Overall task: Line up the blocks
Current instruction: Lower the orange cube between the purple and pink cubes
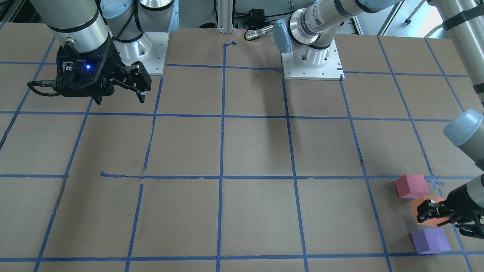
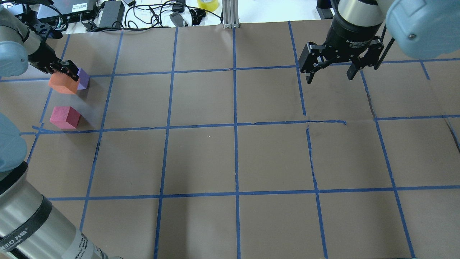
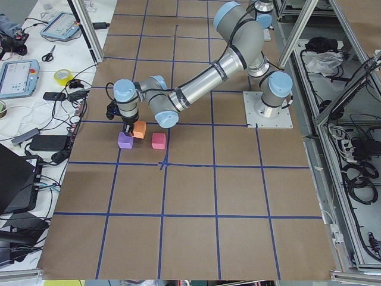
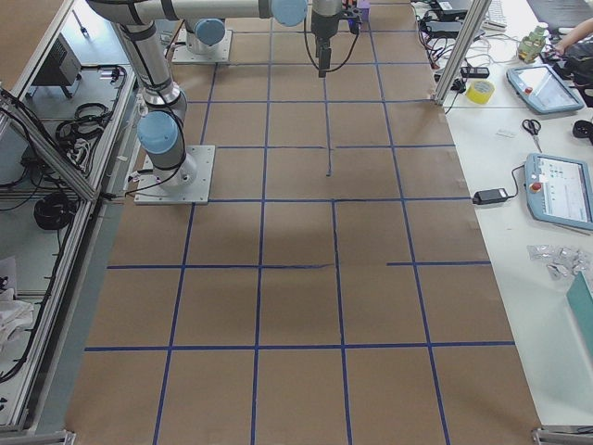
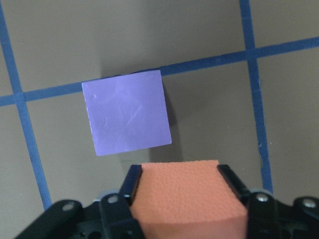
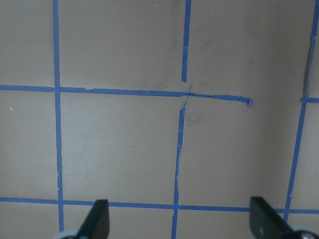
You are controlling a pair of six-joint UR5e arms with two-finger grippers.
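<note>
My left gripper (image 5: 179, 177) is shut on the orange block (image 5: 184, 199), with one finger on each side of it. The purple block (image 5: 127, 112) sits on the table just beyond it, with a small gap. In the front-facing view the orange block (image 1: 422, 204) lies between the pinkish-red block (image 1: 411, 186) and the purple block (image 1: 430, 240), roughly in a row, with the left gripper (image 1: 431, 213) over it. In the overhead view the blocks are at far left: orange (image 2: 61, 85), purple (image 2: 83, 78), pinkish-red (image 2: 64, 117). My right gripper (image 2: 329, 73) hangs open and empty above the table, far from them.
The brown table (image 2: 233, 158) carries a blue tape grid. Cables, power adapters and a yellow tape roll (image 2: 207, 4) lie beyond its far edge. The arm bases (image 1: 311, 66) stand on white plates at the robot's side.
</note>
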